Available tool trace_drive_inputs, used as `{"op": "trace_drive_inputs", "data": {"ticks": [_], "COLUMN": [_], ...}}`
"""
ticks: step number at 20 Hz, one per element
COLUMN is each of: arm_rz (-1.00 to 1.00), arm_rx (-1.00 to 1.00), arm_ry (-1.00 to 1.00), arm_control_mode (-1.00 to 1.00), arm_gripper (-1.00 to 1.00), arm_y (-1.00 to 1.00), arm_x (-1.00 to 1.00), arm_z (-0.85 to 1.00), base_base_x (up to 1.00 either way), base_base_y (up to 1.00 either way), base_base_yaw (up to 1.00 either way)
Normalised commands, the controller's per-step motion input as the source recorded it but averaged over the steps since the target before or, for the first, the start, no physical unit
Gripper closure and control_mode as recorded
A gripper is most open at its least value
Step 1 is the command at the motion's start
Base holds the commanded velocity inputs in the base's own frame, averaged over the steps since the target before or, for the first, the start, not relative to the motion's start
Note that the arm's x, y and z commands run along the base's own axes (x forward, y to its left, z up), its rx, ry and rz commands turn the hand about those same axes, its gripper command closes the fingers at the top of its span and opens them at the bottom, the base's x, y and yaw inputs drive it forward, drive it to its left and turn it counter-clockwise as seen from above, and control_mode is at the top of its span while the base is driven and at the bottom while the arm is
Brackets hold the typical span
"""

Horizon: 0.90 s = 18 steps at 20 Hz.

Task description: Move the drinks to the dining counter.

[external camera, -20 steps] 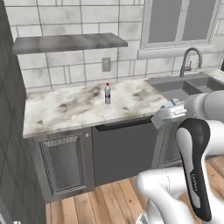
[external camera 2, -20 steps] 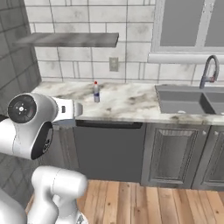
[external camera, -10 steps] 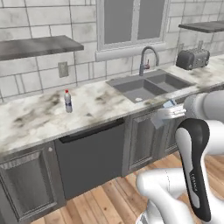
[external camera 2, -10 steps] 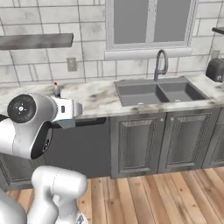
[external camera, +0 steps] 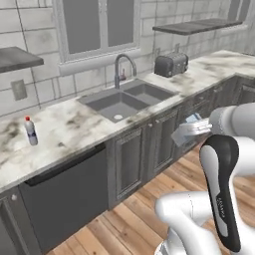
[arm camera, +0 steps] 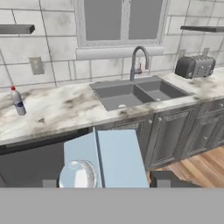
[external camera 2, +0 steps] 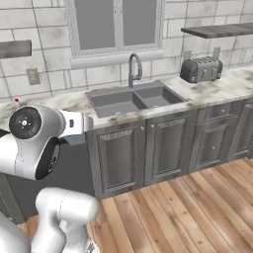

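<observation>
- The gripper (arm camera: 107, 186) is clenched on the carton (arm camera: 105, 159): in the hand view the light blue carton fills the lower middle of the frame between the two dark finger tips, gabled top and round spout facing the camera.
- In the left base view the same carton (external camera: 188, 130) shows at the right middle of the frame, carried at the end of the white arm in front of the dark cabinet doors; in the right base view only a pale sliver of it (external camera 2: 76, 140) peeks out beside the arm's big joint at the left middle.
- The bottle (external camera: 31, 131) with the red cap stands upright on the marble worktop (external camera: 74, 129) at the left middle of the left base view, well apart from the sink (external camera: 127, 99); in the hand view it stands at the left edge.
- Handling, as I judge it: the carton looks light and its flat card walls would dent under a hard squeeze; opposite flat sides below the gable are the place to hold it, as now.
- The bottle looks small, light, rigid and smooth, and would tip easily; its round body below the cap is the place to take it.
- Hard to make out: where the finger pads meet the carton is cut off by the bottom of the hand view; the bottle's label is blurred.
- The toaster (external camera 2: 200, 70) sits at the upper right of the right base view.
</observation>
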Motion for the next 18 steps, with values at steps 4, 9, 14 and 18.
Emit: {"op": "trace_drive_inputs", "data": {"ticks": [4, 9, 14, 18], "arm_rz": [0.0, 0.0, 0.0, 0.0], "arm_rx": [0.0, 0.0, 0.0, 0.0], "arm_ry": [0.0, 0.0, 0.0, 0.0], "arm_control_mode": [1.0, 1.0, 1.0, 1.0], "arm_gripper": [1.0, 1.0, 1.0, 1.0], "arm_y": [0.0, 0.0, 0.0, 0.0], "arm_x": [0.0, 0.0, 0.0, 0.0], "arm_z": [0.0, 0.0, 0.0, 0.0], "base_base_x": [-0.08, -0.09, -0.07, -0.04], "base_base_y": [-0.39, -0.39, -0.4, -0.37], "base_base_yaw": [-0.41, -0.4, -0.39, -0.37]}}
